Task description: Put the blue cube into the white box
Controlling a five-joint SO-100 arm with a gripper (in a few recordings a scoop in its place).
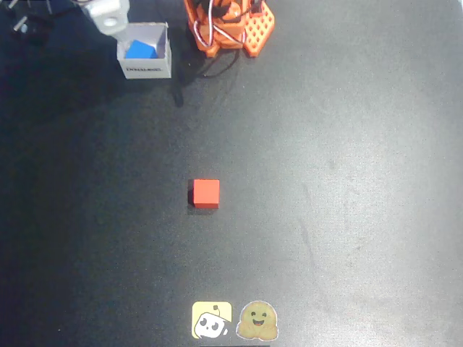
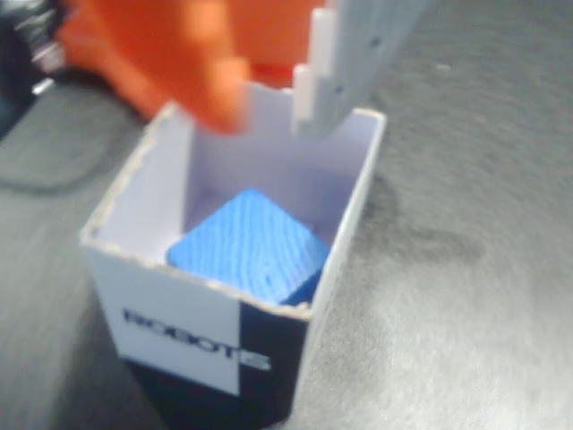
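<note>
The blue cube (image 1: 139,50) lies inside the white box (image 1: 147,69) at the table's far left in the overhead view. In the wrist view the blue cube (image 2: 249,246) rests tilted on the floor of the white box (image 2: 183,318), which carries dark print on its near wall. My gripper (image 2: 267,112) hangs just above the box's far rim, nearly closed, with nothing between the orange finger (image 2: 192,72) and the white finger (image 2: 345,67). From overhead the gripper (image 1: 112,22) sits over the box's back left corner.
A red cube (image 1: 206,194) stands alone in the middle of the black table (image 1: 347,181). The orange arm base (image 1: 228,25) is at the back centre. Two stickers (image 1: 235,320) lie at the front edge. Dark cables (image 1: 25,22) sit at the far left corner.
</note>
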